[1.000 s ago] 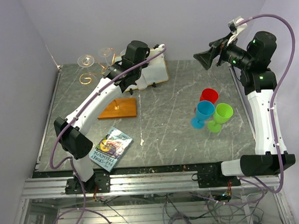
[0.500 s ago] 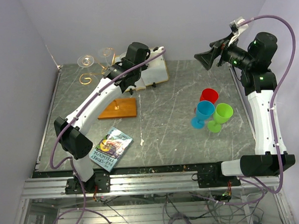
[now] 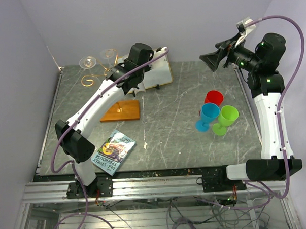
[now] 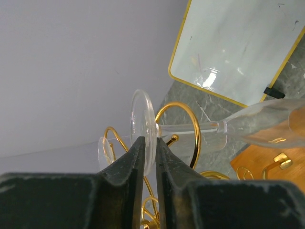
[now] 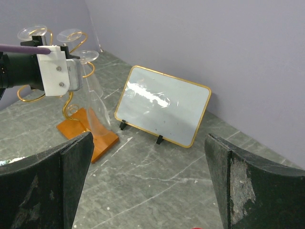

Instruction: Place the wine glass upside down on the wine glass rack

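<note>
Clear wine glass (image 4: 267, 121) inverted, stem in loop of gold wire rack (image 4: 180, 103) so foot carries it; left end effector (image 4: 148, 141) barely parted astride foot, grip unclear

The clear wine glass (image 5: 95, 112) hangs upside down from the gold wine glass rack (image 3: 121, 111). The rack's wooden base sits left of the table's (image 3: 182, 93) centre, about midway front to back.

Book (image 3: 113, 152) at 7 o'clock on the table (image 3: 177, 93): cover title, upside down to the top camera, reads "…-STOREY TREEHOUSE". The number before it is too small to read.
</note>
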`<state>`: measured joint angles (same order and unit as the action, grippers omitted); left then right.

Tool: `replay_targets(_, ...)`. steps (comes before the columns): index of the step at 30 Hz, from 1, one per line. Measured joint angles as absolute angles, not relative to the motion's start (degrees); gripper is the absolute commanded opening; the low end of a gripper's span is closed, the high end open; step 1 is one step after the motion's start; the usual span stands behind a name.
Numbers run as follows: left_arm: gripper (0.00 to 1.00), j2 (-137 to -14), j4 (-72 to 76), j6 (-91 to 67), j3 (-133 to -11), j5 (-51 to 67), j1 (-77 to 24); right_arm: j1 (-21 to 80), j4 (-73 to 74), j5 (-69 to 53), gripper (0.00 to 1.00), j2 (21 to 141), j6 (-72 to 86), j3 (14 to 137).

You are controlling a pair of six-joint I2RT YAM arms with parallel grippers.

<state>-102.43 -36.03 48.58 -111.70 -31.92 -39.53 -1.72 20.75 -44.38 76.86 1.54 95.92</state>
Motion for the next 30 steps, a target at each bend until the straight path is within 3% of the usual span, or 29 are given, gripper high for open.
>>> replay_targets(14, 0.37, -102.1, -38.4, 46.6, -112.0, -32.4, -39.5, -2.2, 20.3, -44.6, 1.00, 76.8, 2.0, 95.1)
replay_targets(22, 0.50, -101.1, -39.8, 46.7, -111.9, -32.4, -39.4, -2.3, 19.9, -44.6, 1.00, 76.8, 2.0, 95.0)
replay_targets(30, 0.53, -98.7, -40.6, 46.7, -110.1, -32.4, -39.4, -2.7, 19.9, -44.6, 1.00, 76.8, 2.1, 95.0)
